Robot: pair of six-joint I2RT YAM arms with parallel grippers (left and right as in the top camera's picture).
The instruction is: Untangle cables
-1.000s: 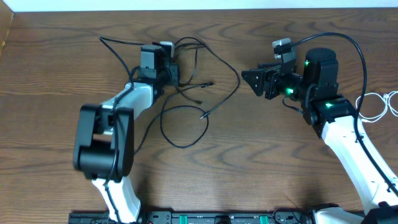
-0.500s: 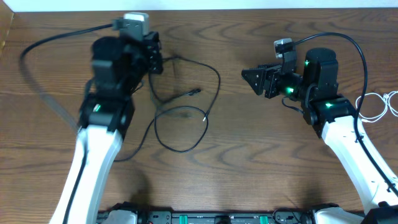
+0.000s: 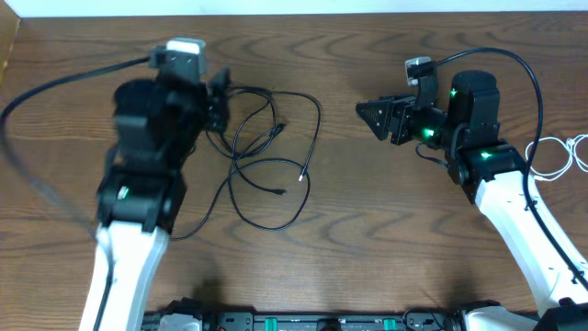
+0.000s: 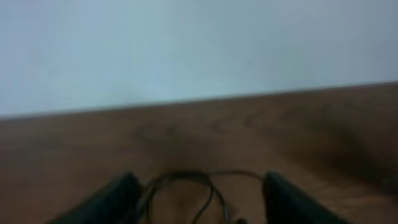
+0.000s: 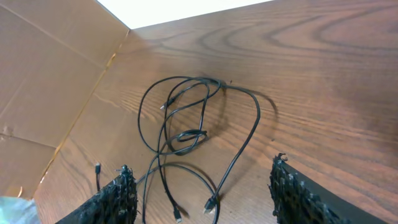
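Pincers both stand open and grip nothing we can see: the left pincer high above the far end of the black cables, the right pincer well apart, facing them. The black cables stretch far-to-near across the tabletop. Only overhead shows us the white cable behind the right arm; the left wrist view is blurred.

Wood-grain table, cardboard panel — at its edge
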